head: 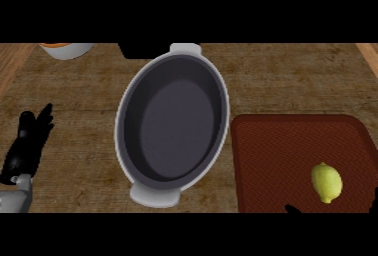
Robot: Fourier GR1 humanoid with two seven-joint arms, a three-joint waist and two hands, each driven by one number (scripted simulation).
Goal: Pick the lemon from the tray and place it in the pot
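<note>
Head view, yellow pointed-end lemon (pixel 326 183), on tray (pixel 280 150)

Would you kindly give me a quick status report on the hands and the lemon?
Left hand open, resting at left edge. Right hand barely in view at bottom edge, state unclear. Lemon lying on tray, untouched. Pot beside tray, nothing inside; path clear.

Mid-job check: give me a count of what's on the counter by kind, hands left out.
Pot: 1, nothing in it
Tray: 1
Lemon: 1, lying on the tray
White container with an orange top, cut off at the top edge, toward the left: 1
Black object, cut off at the top edge behind the pot: 1
Total: 5
</note>
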